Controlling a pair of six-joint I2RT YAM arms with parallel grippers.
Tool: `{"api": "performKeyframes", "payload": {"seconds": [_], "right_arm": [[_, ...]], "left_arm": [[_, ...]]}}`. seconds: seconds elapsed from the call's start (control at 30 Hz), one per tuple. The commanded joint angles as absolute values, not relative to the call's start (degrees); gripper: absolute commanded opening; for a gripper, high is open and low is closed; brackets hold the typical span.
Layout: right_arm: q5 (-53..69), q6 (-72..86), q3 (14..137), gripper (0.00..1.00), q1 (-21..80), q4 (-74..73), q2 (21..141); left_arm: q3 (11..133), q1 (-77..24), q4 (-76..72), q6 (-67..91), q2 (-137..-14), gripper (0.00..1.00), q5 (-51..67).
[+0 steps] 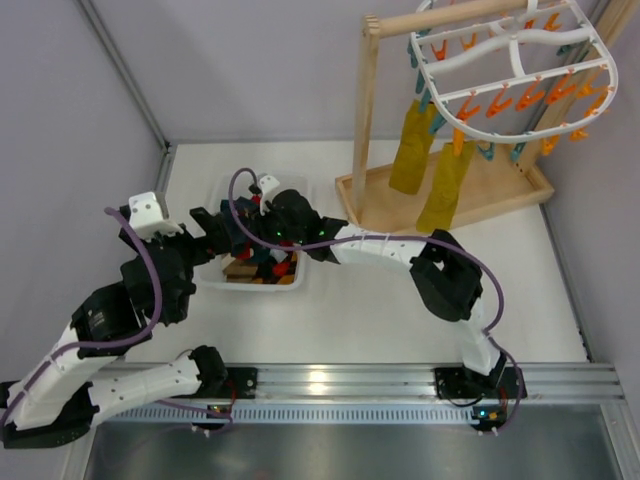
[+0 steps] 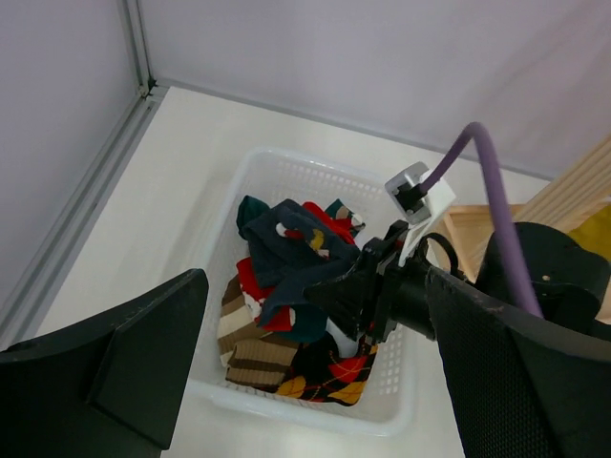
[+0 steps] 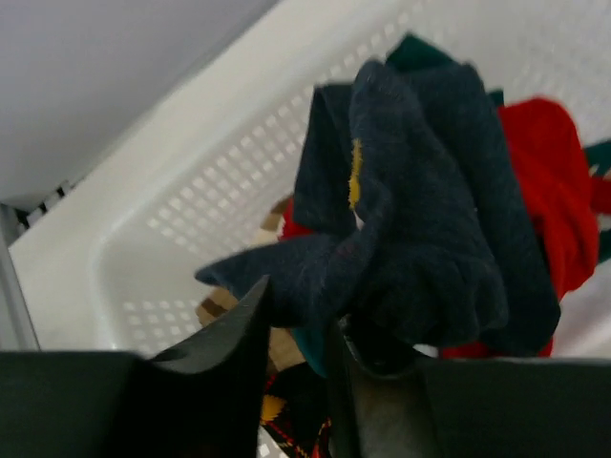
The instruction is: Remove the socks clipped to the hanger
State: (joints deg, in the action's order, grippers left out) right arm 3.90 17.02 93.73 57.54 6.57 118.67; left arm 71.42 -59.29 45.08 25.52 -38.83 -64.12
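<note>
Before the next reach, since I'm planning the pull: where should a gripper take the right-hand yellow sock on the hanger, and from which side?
Pinch the right-hand yellow sock across its lower half, probably coming from the arms' side. It hangs flat, top edge held at the rim of the hanger, lower part loose; the wooden post and the other yellow sock crowd its left.

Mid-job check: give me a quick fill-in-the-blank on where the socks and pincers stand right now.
1. ___ mustard-yellow socks hang clipped to the hanger.
2. The right pincer has a navy sock between its fingers, over the white ___.
3. The left pincer has its jaws ___.
Missing words: two; basket; open.
</note>
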Motion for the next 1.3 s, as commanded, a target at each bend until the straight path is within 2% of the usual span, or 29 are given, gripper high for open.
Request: {"api": "performKeyframes", "payload": {"seconds": [0.0,0.1,0.17,0.27,0.33,0.37,0.47,0.63,0.77,1.03,1.13,1.27], "right_arm": [[2.81,16.35,93.35,0.34,58.36,7.12,116.64],[2.2,14.51,92.46,0.52,58.36,5.72,113.92],[2.11,13.98,91.67,0.58,58.27,5.45,111.9],[3.34,13.19,89.22,0.63,58.27,4.92,106.81],[5.09,13.01,88.33,0.73,58.36,3.87,105.3],[5.45,12.92,87.37,0.85,58.27,3.43,103.73],[5.45,12.57,85.09,0.99,58.27,1.5,101.0],[0.71,12.48,77.37,0.99,58.18,1.57,94.06],[-4.56,14.06,63.67,0.99,58.1,5.97,80.47],[-32.24,20.47,50.2,0.99,56.87,-8.86,58.82],[-35.85,23.9,47.99,1.0,53.36,-16.66,52.66],[-33.58,22.25,46.85,0.99,43.11,-18.2,48.87]], "left_arm": [[69.96,-59.33,45.88,27.42,-39.11,0.99,-64.42],[70.31,-59.33,45.97,27.25,-39.72,0.99,-63.81],[70.31,-59.24,45.97,27.25,-40.43,0.99,-63.46],[70.14,-59.24,45.97,27.42,-40.69,0.99,-63.11],[70.22,-59.24,45.97,27.33,-40.78,0.99,-62.84],[70.22,-59.33,45.88,27.25,-40.78,0.99,-62.67],[70.4,-59.24,46.05,26.98,-40.69,0.99,-62.49],[70.14,-59.24,46.05,27.16,-39.9,0.99,-61.7],[70.05,-59.24,46.05,26.28,-40.16,0.99,-59.77],[66.89,-59.33,46.05,21.1,-42.1,0.99,-44.84],[64.78,-59.24,45.97,20.83,-42.8,0.99,-43.86],[63.72,-59.33,45.88,22.23,-44.38,0.99,-44.39]]}}
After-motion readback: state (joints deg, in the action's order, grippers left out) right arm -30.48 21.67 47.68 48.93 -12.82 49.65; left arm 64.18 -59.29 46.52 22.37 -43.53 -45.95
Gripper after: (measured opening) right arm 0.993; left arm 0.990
